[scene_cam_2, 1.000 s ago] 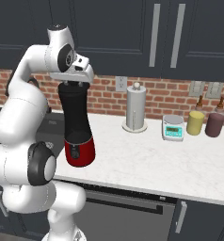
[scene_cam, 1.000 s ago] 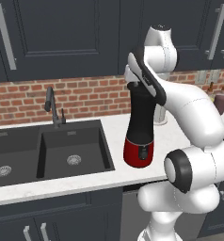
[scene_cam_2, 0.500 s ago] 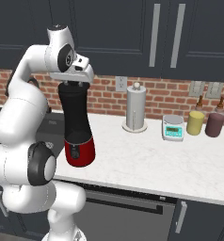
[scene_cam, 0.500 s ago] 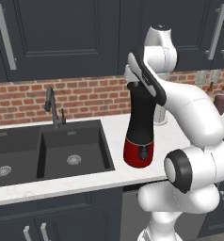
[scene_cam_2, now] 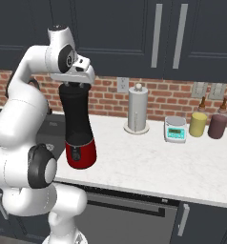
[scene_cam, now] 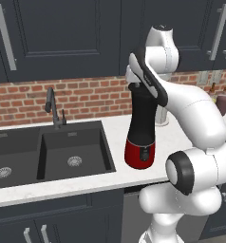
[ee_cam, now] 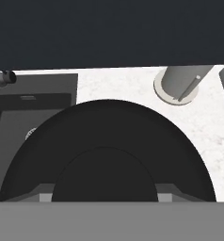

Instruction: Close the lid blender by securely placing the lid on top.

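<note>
LID point(ee_cam: 107, 160): resting on blender point(scene_cam_2: 78, 126) top, on counter point(scene_cam_2: 149, 162) beside sink | GRIPPER point(scene_cam_2: 75, 84): gripping narrowly on lid's raised centre | HANDLING: appearing light, rigid, slippery; pinching centre knob, pressing squarely.

no visible change, hand point(scene_cam_2: 76, 85) same spot atop blender point(scene_cam_2: 79, 128)

A kitchen: sink point(scene_cam: 48, 154), brick backsplash point(scene_cam: 86, 97), dark cabinets point(scene_cam_2: 134, 33) (paper-towel roll point(scene_cam_2: 137, 109) too).
</note>
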Tool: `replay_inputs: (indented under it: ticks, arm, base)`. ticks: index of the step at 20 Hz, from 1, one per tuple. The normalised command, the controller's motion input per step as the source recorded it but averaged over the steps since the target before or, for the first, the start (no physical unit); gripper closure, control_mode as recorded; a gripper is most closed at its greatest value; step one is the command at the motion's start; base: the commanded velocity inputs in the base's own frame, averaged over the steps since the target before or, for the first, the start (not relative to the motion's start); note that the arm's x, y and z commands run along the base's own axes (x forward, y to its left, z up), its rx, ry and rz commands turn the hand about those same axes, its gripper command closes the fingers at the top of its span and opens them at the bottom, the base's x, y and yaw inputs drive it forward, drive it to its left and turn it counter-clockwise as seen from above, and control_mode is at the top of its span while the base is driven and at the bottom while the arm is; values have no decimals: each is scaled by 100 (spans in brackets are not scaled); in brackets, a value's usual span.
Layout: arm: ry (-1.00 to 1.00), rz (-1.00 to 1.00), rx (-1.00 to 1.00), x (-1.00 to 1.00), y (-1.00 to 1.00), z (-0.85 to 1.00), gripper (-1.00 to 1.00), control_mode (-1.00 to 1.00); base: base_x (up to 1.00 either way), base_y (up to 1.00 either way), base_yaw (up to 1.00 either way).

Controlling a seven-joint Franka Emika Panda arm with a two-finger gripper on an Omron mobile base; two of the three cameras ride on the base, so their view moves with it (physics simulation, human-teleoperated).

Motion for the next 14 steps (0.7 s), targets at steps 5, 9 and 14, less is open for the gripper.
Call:
replay_inputs:
  ticks: [5,9,14]
  arm:
    - [0,0,0,-6,-3,0,100,-100]
    - [0,0,0,-8,-8,-1,100,-100]
    - [0,0,0,-15,-10,-1,100,-100]
  base:
    - [0,0,0]
    - [0,0,0]
    - [0,0,0]
